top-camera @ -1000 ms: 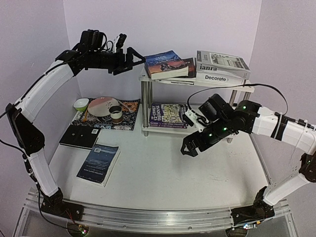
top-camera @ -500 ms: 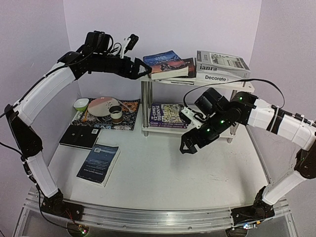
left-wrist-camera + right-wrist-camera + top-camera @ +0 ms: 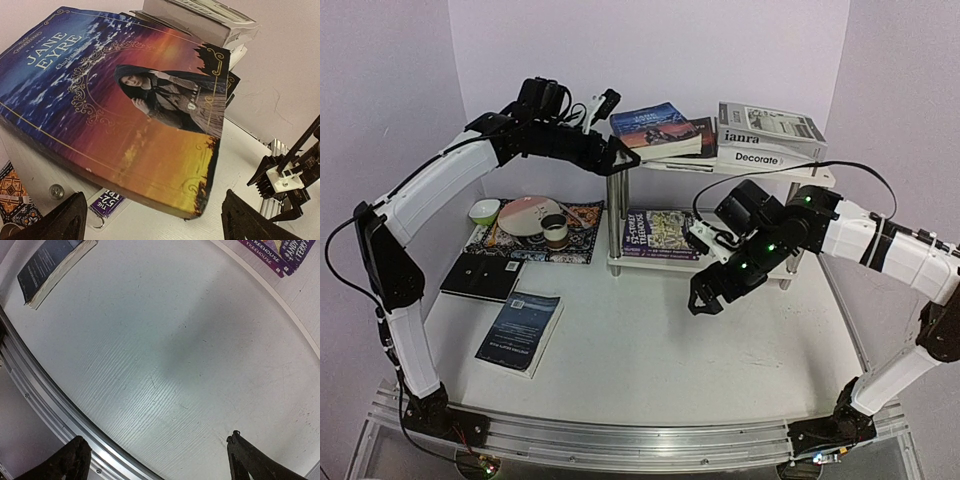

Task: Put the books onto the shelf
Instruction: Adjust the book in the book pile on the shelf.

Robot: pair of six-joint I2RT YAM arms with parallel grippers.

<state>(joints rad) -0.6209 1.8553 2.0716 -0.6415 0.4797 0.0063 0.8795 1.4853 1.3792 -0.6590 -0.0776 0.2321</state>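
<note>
Left tool (image 3: 156, 219) hangs open over glossy blue-to-orange Jane Eyre paperback (image 3: 125, 115).

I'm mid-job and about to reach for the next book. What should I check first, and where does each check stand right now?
1. Left gripper open and empty: ok.
2. Right gripper open and empty: ok.
3. Every book shelved: not ok. The blue paperback and the flat black book lie on the white table.
4. Sunset-covered "Jane Eyre" paperback square on the white chrome-legged shelf: not ok. It sits askew atop the stack.
5. Spare room on the lower tier: cannot tell. The right arm hides the part beside the purple paperback.
</note>
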